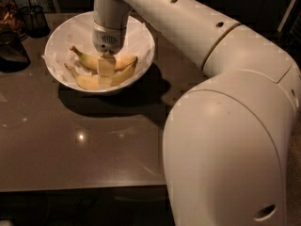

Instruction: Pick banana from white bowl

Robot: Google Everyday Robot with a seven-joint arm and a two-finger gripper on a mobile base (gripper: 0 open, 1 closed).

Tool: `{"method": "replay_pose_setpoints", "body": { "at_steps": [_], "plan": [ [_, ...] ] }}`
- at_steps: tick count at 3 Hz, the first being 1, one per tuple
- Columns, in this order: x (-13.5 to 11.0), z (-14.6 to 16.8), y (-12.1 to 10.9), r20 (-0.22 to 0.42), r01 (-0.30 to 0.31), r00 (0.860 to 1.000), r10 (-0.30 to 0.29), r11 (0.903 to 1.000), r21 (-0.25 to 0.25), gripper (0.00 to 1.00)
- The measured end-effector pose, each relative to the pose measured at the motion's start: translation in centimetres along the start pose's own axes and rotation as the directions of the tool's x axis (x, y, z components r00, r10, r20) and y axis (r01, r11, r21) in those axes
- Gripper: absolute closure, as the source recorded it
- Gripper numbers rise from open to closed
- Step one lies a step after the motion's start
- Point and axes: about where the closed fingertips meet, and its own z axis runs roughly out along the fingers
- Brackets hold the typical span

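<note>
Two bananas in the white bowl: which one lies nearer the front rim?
The lower banana, curving along the white bowl's front wall; the other banana lies behind it. The gripper is down in the bowl over their middles.

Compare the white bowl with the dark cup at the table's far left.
The white bowl is wide, shallow and pale; the dark cup is narrow and tall. The bowl holds bananas, with the gripper down among them; the cup stands apart from the gripper. Both stand on the brown table.
</note>
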Motion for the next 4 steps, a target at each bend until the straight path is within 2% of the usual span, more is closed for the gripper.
{"method": "replay_pose_setpoints", "body": {
  "at_steps": [1, 2, 4],
  "plan": [
    [-0.13, 0.47, 0.28, 0.010, -0.009, 1.000, 0.009, 0.9999, -0.013, 0.32],
    [-0.20, 0.84, 0.42, 0.020, -0.017, 1.000, 0.018, 0.9996, -0.022, 0.46],
    [-0.23, 1.43, 0.46, 0.031, -0.025, 0.999, 0.026, 0.9990, -0.036, 0.45]
  ]
}}
